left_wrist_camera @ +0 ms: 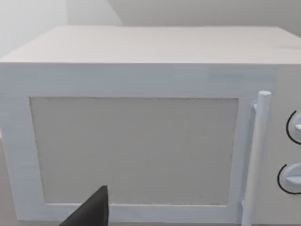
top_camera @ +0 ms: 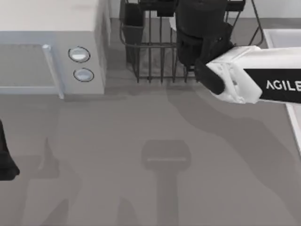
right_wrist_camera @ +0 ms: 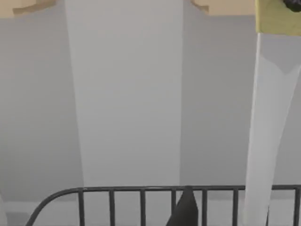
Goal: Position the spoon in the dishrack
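The dishrack (top_camera: pixel 150 63), a dark grey wire basket with vertical bars, stands at the back of the table, right of centre. Its dark cutlery cup (top_camera: pixel 133 21) sits at its left corner. My right arm reaches in from the right, and its dark wrist and right gripper (top_camera: pixel 200 40) hang over the rack's right part. The right wrist view shows the rack's curved rim (right_wrist_camera: pixel 117 189) with a dark tip of the right gripper (right_wrist_camera: pixel 185 211) just above it. The spoon is out of view. My left arm (top_camera: pixel 5 160) is parked at the table's left edge.
A white microwave (top_camera: pixel 51 52) with two round knobs (top_camera: pixel 79 54) and a bar handle stands at the back left, close to the rack. It faces the left wrist camera (left_wrist_camera: pixel 141 146). A white surface (top_camera: pixel 282 37) lies at the right edge. The grey table front holds only shadows.
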Controlling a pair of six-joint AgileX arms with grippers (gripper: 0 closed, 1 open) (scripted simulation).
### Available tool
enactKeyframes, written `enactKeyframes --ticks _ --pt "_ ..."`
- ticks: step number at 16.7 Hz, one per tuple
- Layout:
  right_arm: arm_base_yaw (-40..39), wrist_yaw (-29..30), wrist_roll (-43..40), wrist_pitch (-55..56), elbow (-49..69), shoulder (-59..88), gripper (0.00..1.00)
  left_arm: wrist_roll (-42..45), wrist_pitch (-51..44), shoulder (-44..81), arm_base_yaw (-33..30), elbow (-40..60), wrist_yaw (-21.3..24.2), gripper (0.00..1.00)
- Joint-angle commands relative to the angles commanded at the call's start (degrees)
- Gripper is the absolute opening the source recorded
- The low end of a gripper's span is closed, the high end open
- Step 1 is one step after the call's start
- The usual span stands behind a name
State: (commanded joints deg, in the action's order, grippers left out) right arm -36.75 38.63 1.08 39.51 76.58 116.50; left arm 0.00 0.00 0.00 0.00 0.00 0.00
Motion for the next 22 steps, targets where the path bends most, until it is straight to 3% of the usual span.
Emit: enactKeyframes --ticks 5,18,22 --pt "0.5 -0.5 -0.1 0.6 -0.2 0.6 0.00 0.0 0.0 0.0 0.0 0.0 0.0 1.00" --pt "0.5 -0.5 -0.1 0.6 -0.2 0.6 0.98 0.0 0.0 0.0 0.0 0.0 0.0 1.00" --pt "0.5 -0.5 -0.1 0.6 -0.2 0.6 1.00 0.0 0.0 0.0 0.0 0.0 0.0 1.00"
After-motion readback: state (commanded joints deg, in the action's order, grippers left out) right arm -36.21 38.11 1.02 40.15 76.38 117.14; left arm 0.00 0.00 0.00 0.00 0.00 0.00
